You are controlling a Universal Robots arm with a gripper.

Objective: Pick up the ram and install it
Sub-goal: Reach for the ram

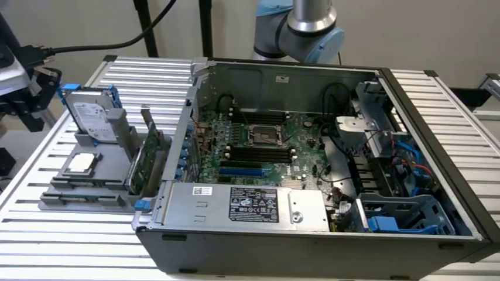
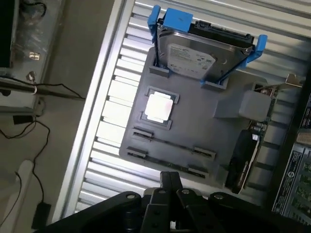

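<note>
Slatted aluminium table (image 1: 47, 158) carries an open computer case (image 1: 312, 246), with the robot arm (image 1: 308, 23) rising behind its far wall. Inside the case lie the green motherboard (image 1: 305, 146), its row of black memory slots (image 1: 258, 153) and a grey power supply (image 1: 242, 205) along the near edge. Just beside the case, on the exterior view's left, sits a grey parts tray (image 2: 204, 126). It holds a hard drive (image 2: 192, 56) standing in a blue carrier (image 2: 177, 19), a square processor chip (image 2: 158, 108) lying flat, and a green expansion card (image 1: 149, 161) upright at the side nearest the case. In the wrist view the gripper (image 2: 170, 182) hangs above the tray's edge, by its two long clip slots (image 2: 167, 162), its fingers (image 2: 165, 184) drawn narrowly together. Where the ram is cannot be told: a thin dark line between the clips is too slight to identify.
</note>
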